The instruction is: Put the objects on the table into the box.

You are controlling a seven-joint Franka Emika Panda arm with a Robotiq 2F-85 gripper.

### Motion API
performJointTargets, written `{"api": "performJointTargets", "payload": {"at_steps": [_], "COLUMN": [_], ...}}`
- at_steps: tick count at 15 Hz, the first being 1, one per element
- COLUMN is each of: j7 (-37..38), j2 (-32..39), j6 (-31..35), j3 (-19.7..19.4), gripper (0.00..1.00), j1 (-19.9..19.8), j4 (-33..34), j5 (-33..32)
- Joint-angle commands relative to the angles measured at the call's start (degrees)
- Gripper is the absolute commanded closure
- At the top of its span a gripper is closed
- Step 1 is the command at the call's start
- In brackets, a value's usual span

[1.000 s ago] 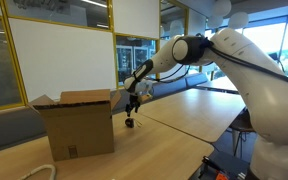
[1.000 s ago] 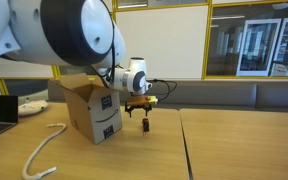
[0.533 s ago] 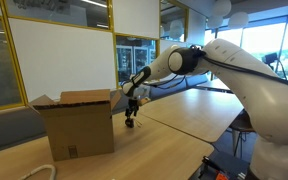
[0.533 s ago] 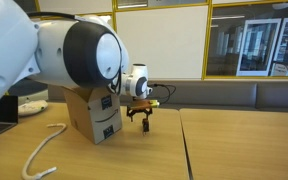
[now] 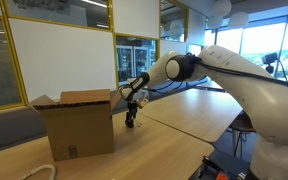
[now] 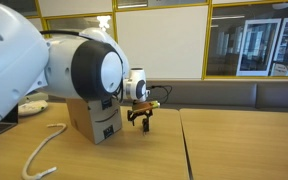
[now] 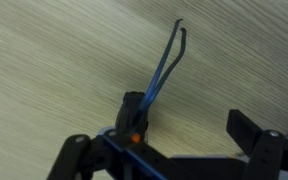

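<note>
pickup is the step in hand: right of the box (image 5: 76, 122), the claw (image 5: 130, 121) stands open low over the table (image 7: 44, 60), a black object with thin blue prongs (image 7: 134, 110) lying under one jaw; next: close, lift, swing over the box.

Pale wooden tables (image 5: 199, 112) stand before yellow-framed glass partitions (image 6: 246, 45) and what looks like a whiteboard (image 6: 164, 42); bright windows (image 5: 269, 40) beyond.

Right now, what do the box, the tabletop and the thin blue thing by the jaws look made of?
Box: brown cardboard, matte, with folded flaps. Tabletop: light wood or laminate, fine grain lines. Blue thing: thin bent strip, possibly plastic or coated wire; too blurred to settle.
</note>
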Motion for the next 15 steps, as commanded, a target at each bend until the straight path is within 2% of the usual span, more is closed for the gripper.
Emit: {"api": "performJointTargets", "payload": {"at_steps": [1, 10, 15], "j7": [-2.92, -4.87, -3.52], "j2": [3.16, 8.55, 10.03], "j6": [-1.62, -5.74, -3.12], "j3": [-1.83, -9.04, -9.16], "gripper": [0.0, 0.0, 0.0], "j1": [1.76, 7.22, 6.89], "j4": [4.8, 11.49, 13.41], "j5": [-4.28, -17.18, -17.2]}}
